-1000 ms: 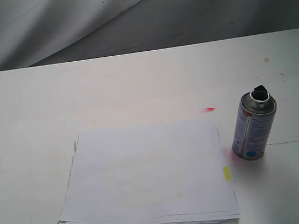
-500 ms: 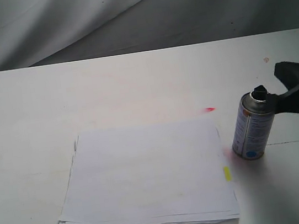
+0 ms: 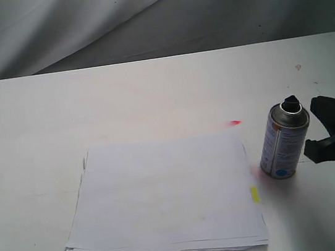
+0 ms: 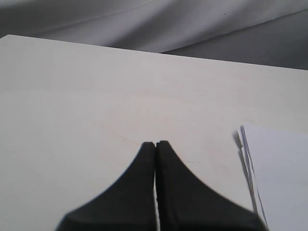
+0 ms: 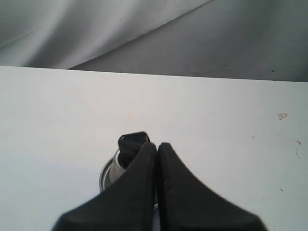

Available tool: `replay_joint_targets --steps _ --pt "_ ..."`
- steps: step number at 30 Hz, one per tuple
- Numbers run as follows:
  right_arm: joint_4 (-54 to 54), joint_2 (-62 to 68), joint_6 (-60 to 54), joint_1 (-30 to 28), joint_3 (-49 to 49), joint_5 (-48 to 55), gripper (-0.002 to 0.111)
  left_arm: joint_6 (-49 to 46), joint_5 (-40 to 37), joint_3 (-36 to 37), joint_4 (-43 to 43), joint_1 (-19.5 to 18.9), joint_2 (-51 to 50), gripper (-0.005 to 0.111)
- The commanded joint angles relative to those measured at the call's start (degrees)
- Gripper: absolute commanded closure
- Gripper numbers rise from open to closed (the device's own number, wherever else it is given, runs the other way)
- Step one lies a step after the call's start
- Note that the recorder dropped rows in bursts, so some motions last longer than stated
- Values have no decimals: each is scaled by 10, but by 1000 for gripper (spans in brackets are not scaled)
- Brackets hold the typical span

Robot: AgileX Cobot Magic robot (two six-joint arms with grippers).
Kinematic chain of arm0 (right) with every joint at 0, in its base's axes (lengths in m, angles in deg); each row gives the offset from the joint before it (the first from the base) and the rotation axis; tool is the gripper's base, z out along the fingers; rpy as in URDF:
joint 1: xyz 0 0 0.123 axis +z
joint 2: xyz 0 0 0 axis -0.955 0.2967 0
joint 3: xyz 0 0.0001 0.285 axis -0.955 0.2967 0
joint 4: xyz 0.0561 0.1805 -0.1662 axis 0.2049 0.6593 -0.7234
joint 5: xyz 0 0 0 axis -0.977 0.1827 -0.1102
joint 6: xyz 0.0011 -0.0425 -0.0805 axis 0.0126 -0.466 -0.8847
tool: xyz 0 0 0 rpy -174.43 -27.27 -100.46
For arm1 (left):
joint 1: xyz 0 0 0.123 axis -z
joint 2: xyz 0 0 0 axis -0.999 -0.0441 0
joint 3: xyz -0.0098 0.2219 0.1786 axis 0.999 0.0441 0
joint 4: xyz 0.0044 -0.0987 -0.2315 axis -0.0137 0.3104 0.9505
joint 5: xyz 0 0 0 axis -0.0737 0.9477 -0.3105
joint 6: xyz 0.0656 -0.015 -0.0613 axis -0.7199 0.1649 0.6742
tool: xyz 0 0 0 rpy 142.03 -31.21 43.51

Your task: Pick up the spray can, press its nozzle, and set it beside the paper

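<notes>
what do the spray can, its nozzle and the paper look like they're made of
The spray can is likely metal: silvery, with a shiny shoulder rim and a printed label around the body. The nozzle is matte black, probably plastic. The paper looks like ordinary thin white sheets, matte, with stacked edges fanning slightly at the near corner.

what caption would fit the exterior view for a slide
Upright spray can stands beside the paper stack, with the closed right gripper near it

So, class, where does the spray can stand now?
In the exterior view the spray can stands upright on the right side, just right of the paper, near its far corner.
</notes>
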Motion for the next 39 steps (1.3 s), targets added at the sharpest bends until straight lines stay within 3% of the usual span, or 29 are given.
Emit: replay_joint_targets --steps 1,10,23,39 --pt "-10 0 0 2 33 -20 108 0 3 3 -1 3 2 107" --pt "-14 2 -32 2 87 -14 108 0 3 3 -1 3 2 107" --pt "-10 147 -74 1 87 -91 108 0 3 3 -1 3 2 107" --pt "-10 148 -88 1 87 -91 108 0 3 3 -1 3 2 107"
